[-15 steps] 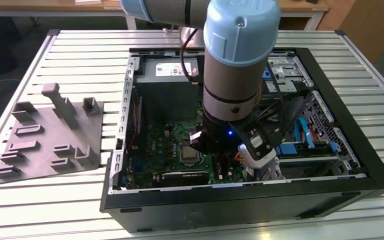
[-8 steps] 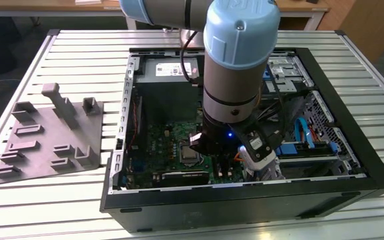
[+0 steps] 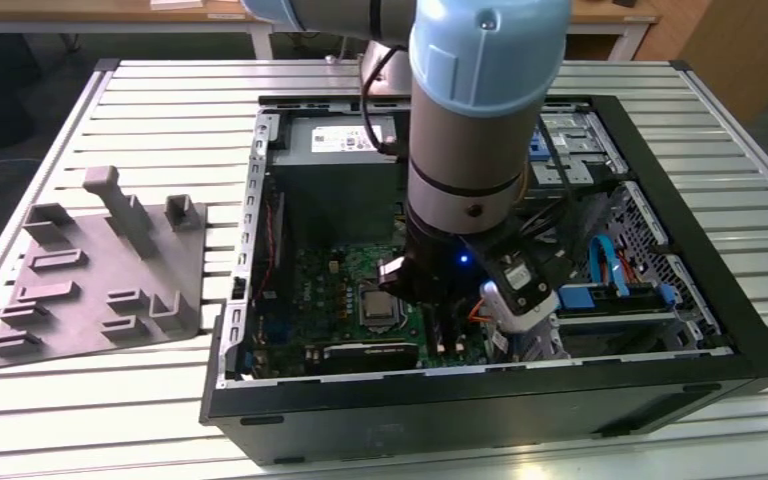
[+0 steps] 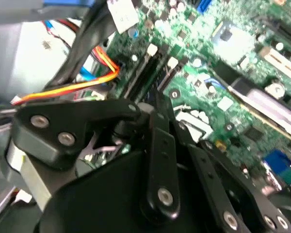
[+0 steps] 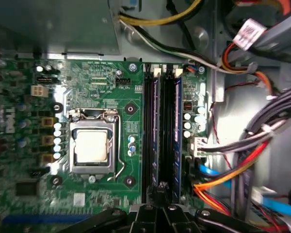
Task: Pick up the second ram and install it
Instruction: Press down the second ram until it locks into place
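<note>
- One grey-and-light-blue robot arm [image 3: 471,120] reaches down into the open black computer case [image 3: 491,400] on the white slatted metal table [image 3: 157,100].
- Black linkage gripper [image 5: 161,194] sits just above the green motherboard [image 5: 102,87], at the near end of the memory slots. In the first wrist view its fingertips look drawn together, and they are closed, but I can't tell whether they are pinching anything.
- Two slim dark blue-green memory sticks stand upright in alternate black slots, with an empty slot between them: one [image 5: 155,131], the other [image 5: 176,131]. Both look seated. Can't tell which is the second ram; the gripper tip sits between their near ends.
- One square silver processor chip [image 5: 91,146] in its socket, beside the slots and apart from them.
- One grey plastic holder tray with upright posts [image 3: 97,270] on the table at the exterior view's left of the case.
- Bundle of orange, yellow and red wires [image 5: 228,179] on the slots' other side.
</note>
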